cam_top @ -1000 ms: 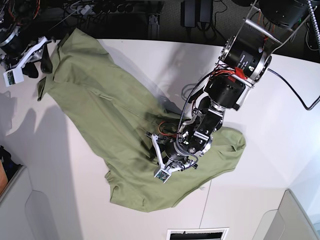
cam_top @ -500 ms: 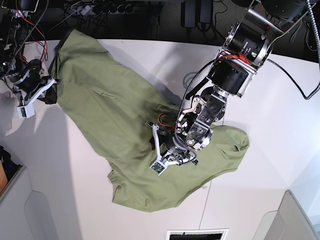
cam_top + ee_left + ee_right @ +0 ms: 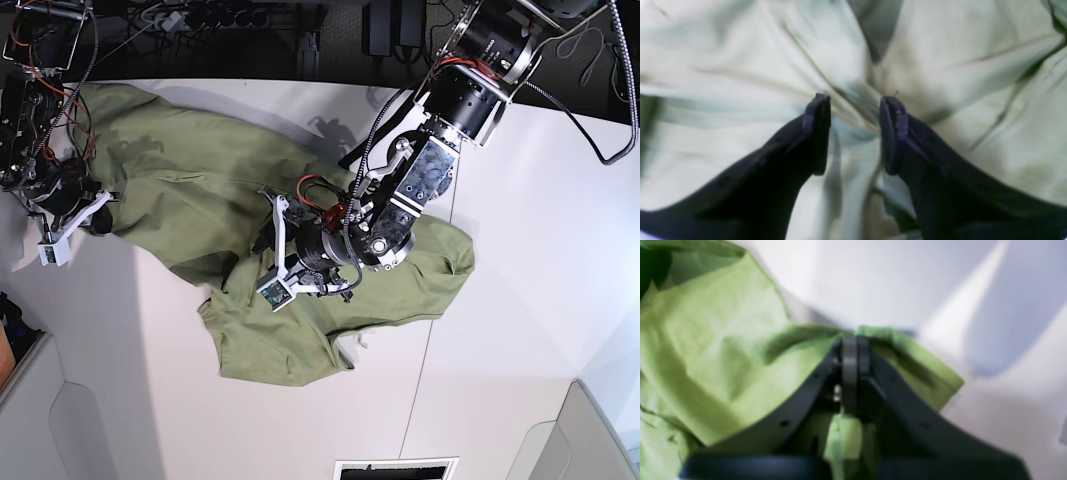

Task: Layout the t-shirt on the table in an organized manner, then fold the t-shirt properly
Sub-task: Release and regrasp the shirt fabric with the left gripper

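The olive t-shirt lies crumpled across the white table, stretched from the far left to the middle right. My left gripper holds the shirt's middle up off the table. In the left wrist view this gripper has its fingers a little apart around a gathered bunch of cloth, with creases running into the gap. My right gripper holds the shirt's left edge. In the right wrist view this gripper is shut on a green fold well above the table.
A thin dark seam crosses the table. The far edge drops to a dark floor with cables. Grey panels stand at the lower left and lower right. A vent sits at the near edge.
My right gripper has come down and closed on the shirt's left edge. My left gripper has moved up and left with the cloth, and the shirt's right part followed.
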`<action>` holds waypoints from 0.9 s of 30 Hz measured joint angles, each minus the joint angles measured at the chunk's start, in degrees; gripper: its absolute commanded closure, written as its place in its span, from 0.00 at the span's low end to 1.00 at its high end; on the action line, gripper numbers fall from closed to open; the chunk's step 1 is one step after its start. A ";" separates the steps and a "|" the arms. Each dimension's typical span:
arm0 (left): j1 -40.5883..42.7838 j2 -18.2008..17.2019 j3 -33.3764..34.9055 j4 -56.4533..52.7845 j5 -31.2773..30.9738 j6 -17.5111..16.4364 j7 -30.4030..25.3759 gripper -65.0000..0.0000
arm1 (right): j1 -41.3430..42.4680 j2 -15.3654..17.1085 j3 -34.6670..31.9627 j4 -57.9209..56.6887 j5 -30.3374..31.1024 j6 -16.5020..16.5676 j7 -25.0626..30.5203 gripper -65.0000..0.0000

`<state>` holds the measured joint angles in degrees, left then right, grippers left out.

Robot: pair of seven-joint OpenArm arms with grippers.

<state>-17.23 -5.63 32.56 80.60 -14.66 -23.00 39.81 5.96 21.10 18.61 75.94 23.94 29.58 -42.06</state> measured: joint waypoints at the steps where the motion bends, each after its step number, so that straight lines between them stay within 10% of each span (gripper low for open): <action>1: -0.48 -0.46 0.00 -0.04 1.25 -0.02 -0.98 0.58 | -0.02 0.00 0.00 0.00 0.22 0.00 -0.76 1.00; 11: -4.48 -6.43 -0.55 -7.37 3.43 2.82 -4.72 0.58 | -1.53 0.04 0.90 0.50 3.39 0.02 -3.26 1.00; 21: -7.98 -5.14 -0.74 -24.57 4.28 1.81 -16.02 0.58 | -2.01 1.11 0.92 0.72 4.44 0.24 -7.43 1.00; 27: -12.50 -5.57 -0.74 -30.38 6.14 7.41 -14.56 0.58 | -5.86 5.42 1.53 0.83 8.41 0.72 -5.70 1.00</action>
<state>-29.74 -11.20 31.81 50.22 -8.51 -15.59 25.26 0.10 26.52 20.14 76.77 32.36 30.30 -47.77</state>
